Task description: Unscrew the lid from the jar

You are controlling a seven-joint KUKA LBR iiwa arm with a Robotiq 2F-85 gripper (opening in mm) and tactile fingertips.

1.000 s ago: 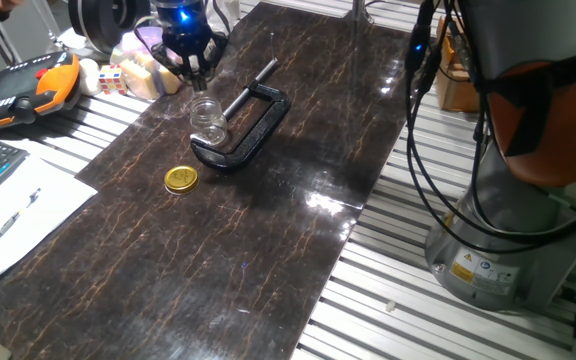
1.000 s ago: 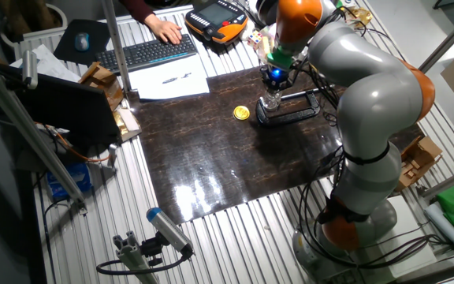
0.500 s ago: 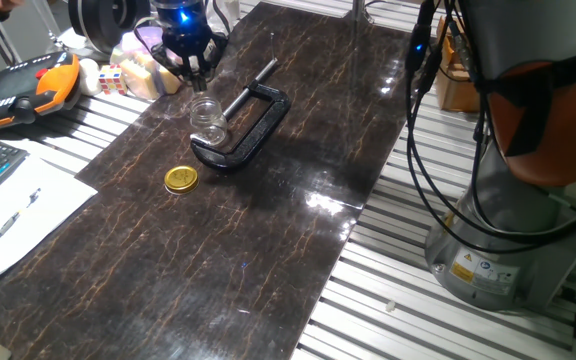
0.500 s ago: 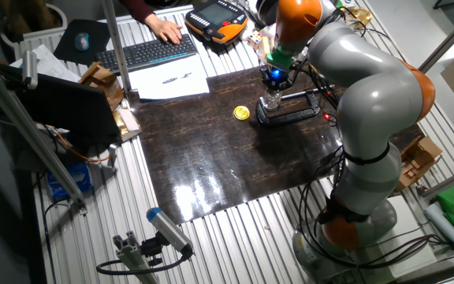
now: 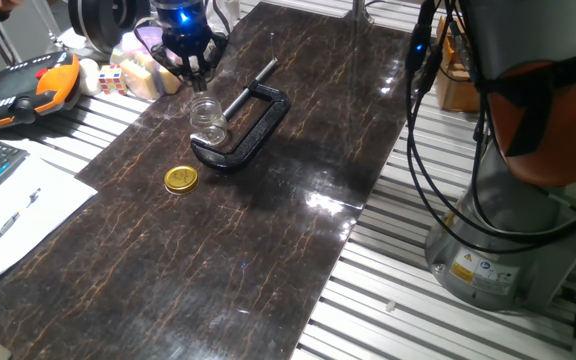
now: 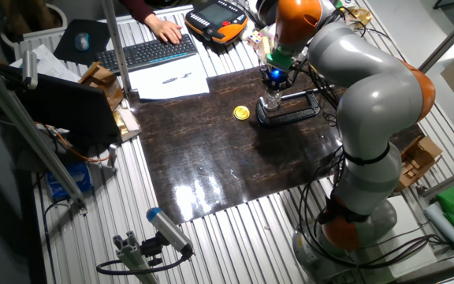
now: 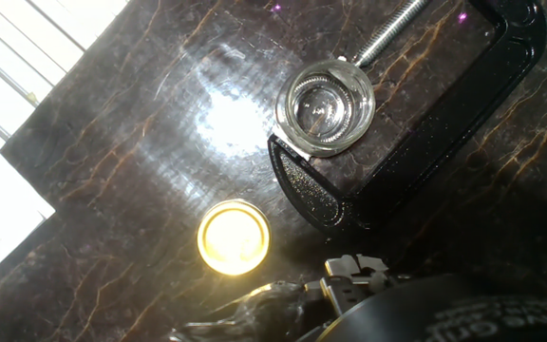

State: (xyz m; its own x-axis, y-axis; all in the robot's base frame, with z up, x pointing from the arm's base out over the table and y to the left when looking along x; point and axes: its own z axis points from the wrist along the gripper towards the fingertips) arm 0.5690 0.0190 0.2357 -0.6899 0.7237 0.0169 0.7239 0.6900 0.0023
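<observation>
the dark marbled table [image 5: 268, 230] carries a black metal c-clamp [image 5: 248, 125] that pins the small clear glass jar [image 5: 206, 114], open-mouthed. the tool [image 5: 190, 68] hangs just above the jar, touching nothing; its fingers are closed together. only the hand view looks down into the empty jar [image 7: 326, 106]. the flat round gold-yellow lid [image 5: 180, 179] lies apart nearby.
</observation>
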